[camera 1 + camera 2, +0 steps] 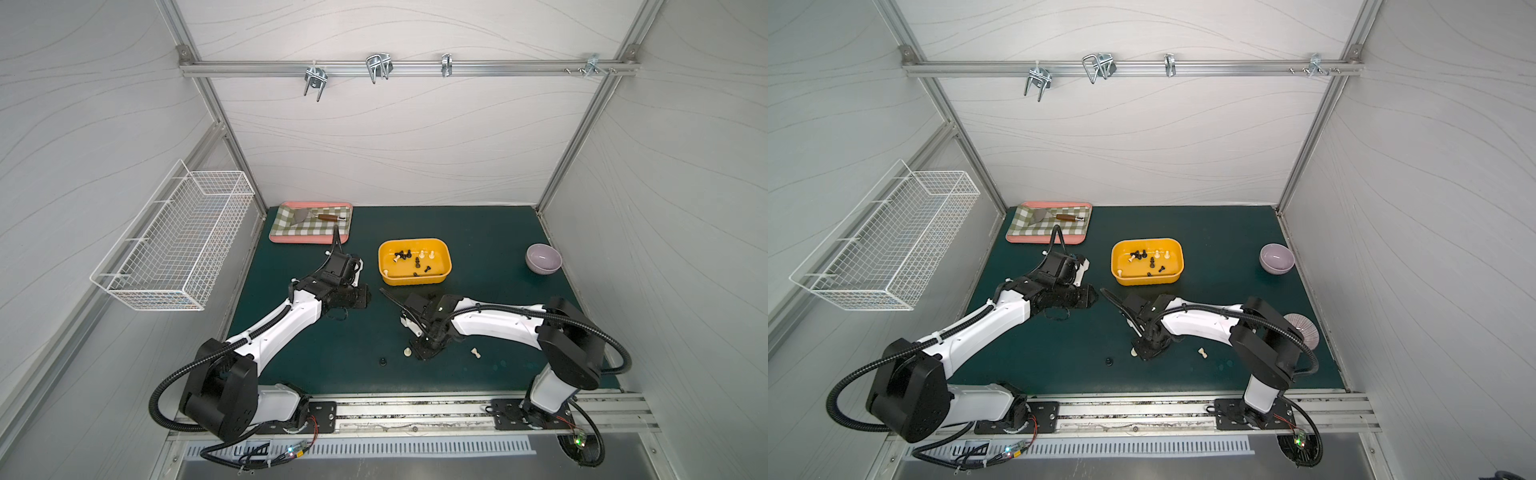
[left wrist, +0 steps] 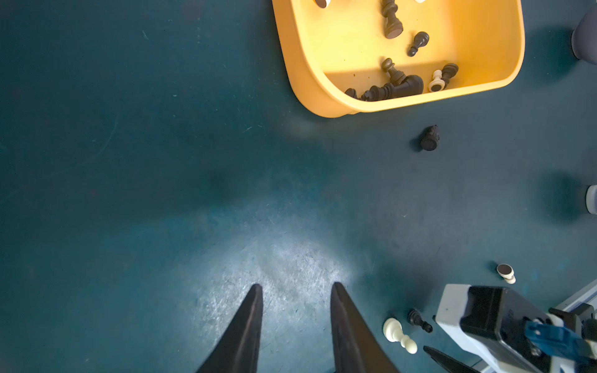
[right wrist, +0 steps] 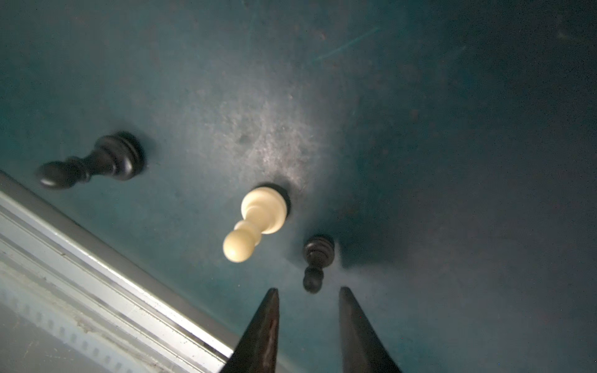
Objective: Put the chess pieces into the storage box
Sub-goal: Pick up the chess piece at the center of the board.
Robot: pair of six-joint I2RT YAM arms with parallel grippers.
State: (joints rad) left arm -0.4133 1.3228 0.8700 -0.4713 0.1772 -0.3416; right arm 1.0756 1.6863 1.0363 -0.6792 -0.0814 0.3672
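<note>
The yellow storage box sits mid-table with several black and cream chess pieces lying in it. In the right wrist view, a black pawn stands just ahead of my right gripper, which is open with nothing between its fingers. A cream pawn stands beside it, and another black pawn stands further off. A cream piece lies on the mat to the right. One black piece lies close to the box. My left gripper hangs open over bare mat, left of the box.
A pink-rimmed checkered tray holding a trowel stands at the back left. A purple bowl is at the right, and a ribbed dish shows behind the right arm. A white wire basket hangs on the left wall. The metal front rail runs near the pawns.
</note>
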